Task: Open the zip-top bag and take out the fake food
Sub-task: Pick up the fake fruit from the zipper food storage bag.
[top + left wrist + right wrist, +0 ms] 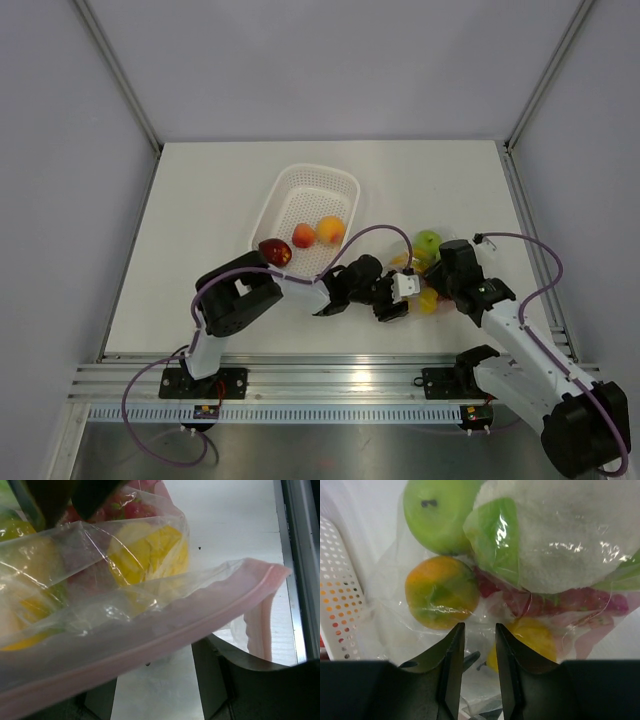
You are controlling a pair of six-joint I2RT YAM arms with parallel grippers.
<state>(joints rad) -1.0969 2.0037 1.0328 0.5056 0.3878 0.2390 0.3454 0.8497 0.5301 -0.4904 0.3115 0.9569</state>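
The zip-top bag lies right of centre, between both grippers, with fake food inside. In the right wrist view it holds a green apple, an orange, a pale leafy piece, a dark red piece and a yellow piece. My right gripper hovers over the clear film, its jaws a narrow gap apart. My left gripper stands open at the bag's near edge. The pinkish zip strip runs across its fingers, and bare table shows between them. A yellow piece sits behind the strip.
A white perforated basket stands at centre left. It holds a peach-coloured fruit and an orange one, and a red apple is at its near corner. The basket's wall is just left of the bag. The table's right edge is close.
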